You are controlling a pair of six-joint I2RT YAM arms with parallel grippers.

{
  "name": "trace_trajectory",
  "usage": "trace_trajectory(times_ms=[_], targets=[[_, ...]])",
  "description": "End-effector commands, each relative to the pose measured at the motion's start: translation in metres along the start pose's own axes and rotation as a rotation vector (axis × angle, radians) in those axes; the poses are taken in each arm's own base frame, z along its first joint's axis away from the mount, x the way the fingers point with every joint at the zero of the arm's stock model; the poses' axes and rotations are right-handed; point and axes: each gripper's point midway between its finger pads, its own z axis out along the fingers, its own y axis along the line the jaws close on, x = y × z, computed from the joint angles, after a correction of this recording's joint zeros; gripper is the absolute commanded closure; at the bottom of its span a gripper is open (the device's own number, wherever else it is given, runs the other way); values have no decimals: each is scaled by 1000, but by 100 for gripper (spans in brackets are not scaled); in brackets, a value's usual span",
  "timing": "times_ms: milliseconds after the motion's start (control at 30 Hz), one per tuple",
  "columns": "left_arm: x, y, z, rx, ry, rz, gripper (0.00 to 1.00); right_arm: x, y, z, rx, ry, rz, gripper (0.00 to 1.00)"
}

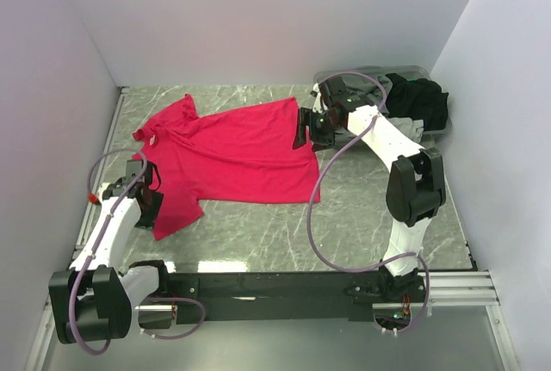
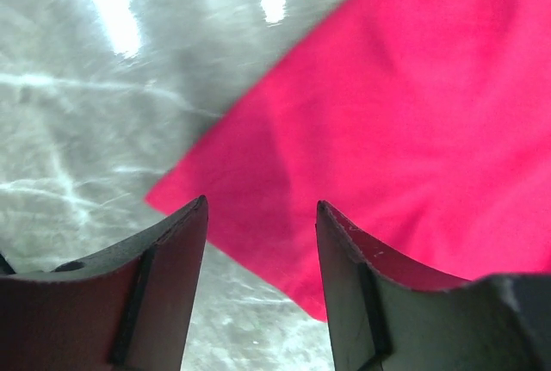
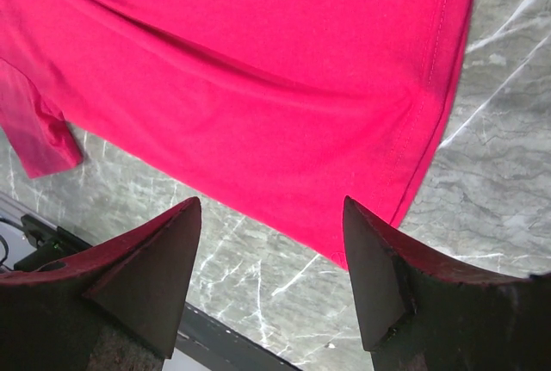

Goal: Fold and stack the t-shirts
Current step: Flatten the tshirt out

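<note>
Pink-red t-shirt point(image 1: 232, 151): spread nearly flat on the table's far-left half, collar towards the left edge and hem towards the right.
Step in hand: probably taking hold of both ends for a first fold.
Left gripper point(image 2: 263, 212): jaws apart, astride a cloth corner by the near sleeve, nothing pinched.
Right gripper point(image 3: 271, 207): jaws wide, over the hem, holding nothing.
Doing it well: go low enough to catch the cloth edge, bite just inside the seam, and lift both ends level so the shirt does not skew.
Cloth: thin, matte knit with a stitched hem and shallow ripples; likely to sag and slide.
Other t-shirts point(image 1: 419, 100): black and grey, bundled in the grey tub point(image 1: 405, 70) at the far-right corner.
Table point(image 1: 362, 207): glossy, grey, marble-veined, with glare streaks.
</note>
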Motion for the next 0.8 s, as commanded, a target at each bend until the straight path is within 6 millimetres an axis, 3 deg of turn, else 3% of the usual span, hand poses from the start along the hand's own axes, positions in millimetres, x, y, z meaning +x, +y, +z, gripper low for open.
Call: trace_trajectory(times_ms=[0, 233, 367, 767], targets=[[8, 19, 8, -78, 12, -99, 41, -8, 1, -2, -17, -13, -11, 27], [11, 45, 11, -179, -12, -174, 42, -8, -7, 2, -19, -1, 5, 27], [22, 60, 16, -215, 14, -180, 44, -8, -15, 3, -12, 5, 21, 27], [24, 60, 25, -235, 15, -126, 48, -8, -22, 4, -3, 3, 45, 27]])
